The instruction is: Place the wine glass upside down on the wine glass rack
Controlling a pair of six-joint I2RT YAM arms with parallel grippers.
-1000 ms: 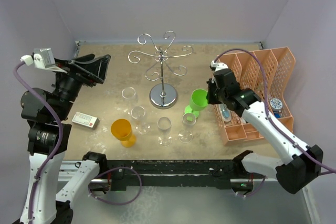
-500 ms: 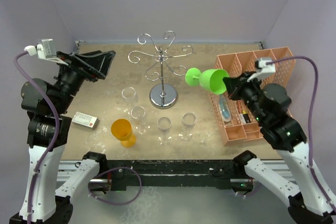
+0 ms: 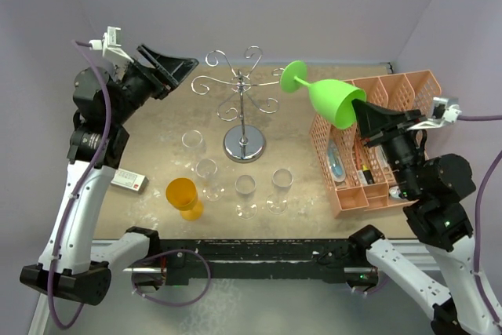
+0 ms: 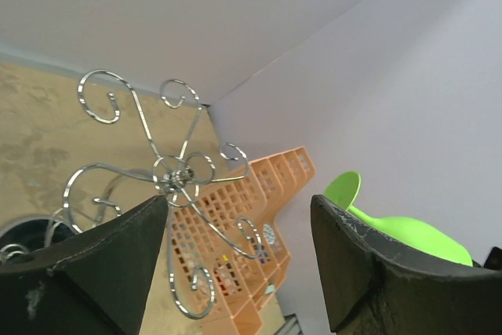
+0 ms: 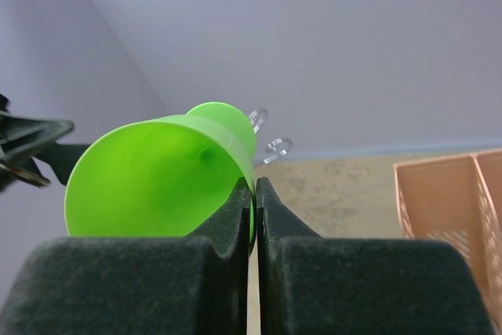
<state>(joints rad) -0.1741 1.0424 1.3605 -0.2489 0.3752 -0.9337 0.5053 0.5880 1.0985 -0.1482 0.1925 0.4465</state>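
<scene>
Your R end effector (image 5: 252,190) pinches rim of wine glass (image 3: 333,102), glass in air, tilted sideways, foot just beside top of wine glass rack (image 3: 243,107), your L end effector (image 3: 179,72) spread wide, empty, left of rack.

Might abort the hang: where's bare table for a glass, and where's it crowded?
Bare tan tabletop right of the shiny silver wire rack's round base, up to the orange plastic lattice organiser; also far left of that base. Crowded in front and just left: four clear glasses and an orange plastic cup.
</scene>
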